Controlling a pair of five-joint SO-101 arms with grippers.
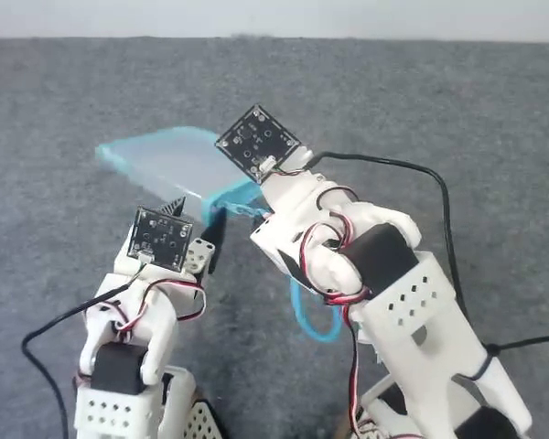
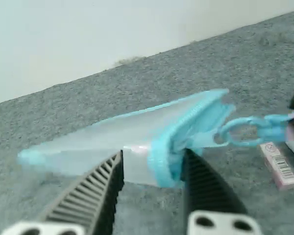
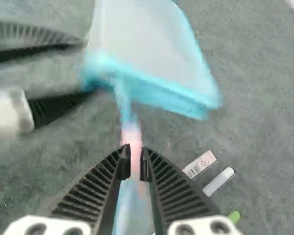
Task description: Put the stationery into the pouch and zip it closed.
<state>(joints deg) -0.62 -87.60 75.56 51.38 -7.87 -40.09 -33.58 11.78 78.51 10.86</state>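
Counting pouches: one translucent plastic pouch with light-blue trim (image 1: 169, 160), tilted up at one end above the grey felt-covered worktop (image 1: 494, 119), ahead of the two arms.
Left hand (image 2: 152, 157): closed partway onto the pouch's trimmed end, with one ribbed finger on each side, still apart and closing.
Right hand (image 3: 134, 151): nearly closed, pinching one light-blue strap (image 3: 123, 110) that runs from the pouch's trimmed edge.
Strap loop: hangs beneath the right arm in the high view.
Loose stationery: three pieces can be seen near each other on the worktop, apart from the pouch. They are one small pink barcode-labelled block (image 3: 200, 164), one white stick (image 3: 218, 181) and one green piece (image 3: 233, 216).
Hard to make out: the green piece is too small to identify. Whether the zip is open, and what the pouch holds, cannot be told.
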